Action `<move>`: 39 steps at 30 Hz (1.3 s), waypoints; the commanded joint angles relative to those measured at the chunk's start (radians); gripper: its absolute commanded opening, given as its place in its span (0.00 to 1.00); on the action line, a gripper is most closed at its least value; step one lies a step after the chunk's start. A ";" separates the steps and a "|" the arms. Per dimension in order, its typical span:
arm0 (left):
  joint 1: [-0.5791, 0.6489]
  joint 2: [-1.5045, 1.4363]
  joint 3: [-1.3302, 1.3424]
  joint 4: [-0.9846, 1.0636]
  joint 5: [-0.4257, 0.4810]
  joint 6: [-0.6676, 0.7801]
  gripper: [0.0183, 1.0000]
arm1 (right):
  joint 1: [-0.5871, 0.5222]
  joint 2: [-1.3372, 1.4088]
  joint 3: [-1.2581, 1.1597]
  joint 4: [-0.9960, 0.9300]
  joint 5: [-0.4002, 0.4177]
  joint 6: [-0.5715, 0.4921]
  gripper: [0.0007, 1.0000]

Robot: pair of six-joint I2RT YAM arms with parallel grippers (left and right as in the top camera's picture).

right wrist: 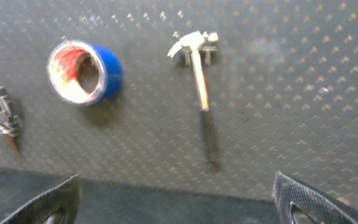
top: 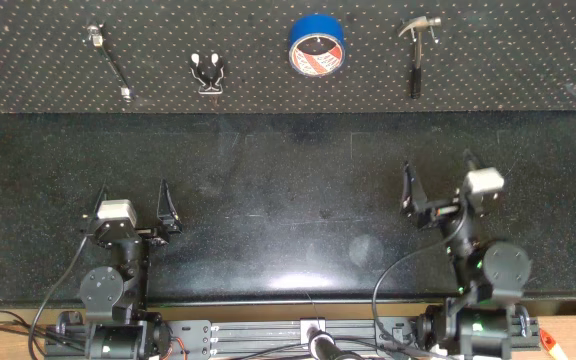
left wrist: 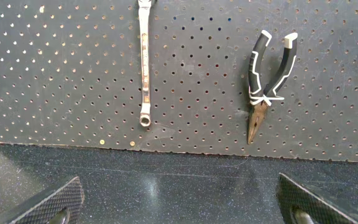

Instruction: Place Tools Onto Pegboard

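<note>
Four tools hang on the black pegboard (top: 528,60) at the back: a wrench (top: 110,62) (left wrist: 144,62), pliers (top: 208,72) (left wrist: 267,81) with black and white handles, a blue tape roll (top: 316,46) (right wrist: 84,71), and a hammer (top: 418,55) (right wrist: 199,68). My left gripper (top: 133,208) (left wrist: 179,208) sits low at the front left of the table, open, with nothing between its fingers. On the front right my right gripper (top: 440,180) (right wrist: 179,205) is open as well and holds nothing. Both grippers face the board from a distance.
A dark speckled tabletop (top: 288,190) lies between the arms and the pegboard. Cables and the arm bases run along the front edge.
</note>
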 commanded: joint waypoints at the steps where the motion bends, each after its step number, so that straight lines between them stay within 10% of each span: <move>1: -0.005 -0.005 -0.002 -0.005 -0.011 -0.005 1.00 | 0.090 -0.198 -0.156 0.027 -0.028 0.159 1.00; 8: -0.005 -0.005 -0.002 -0.005 -0.011 -0.005 1.00 | 0.155 -0.298 -0.176 -0.169 0.169 -0.054 1.00; 39: -0.005 -0.005 -0.002 -0.005 -0.011 -0.005 1.00 | 0.141 -0.304 -0.176 -0.168 0.170 -0.201 1.00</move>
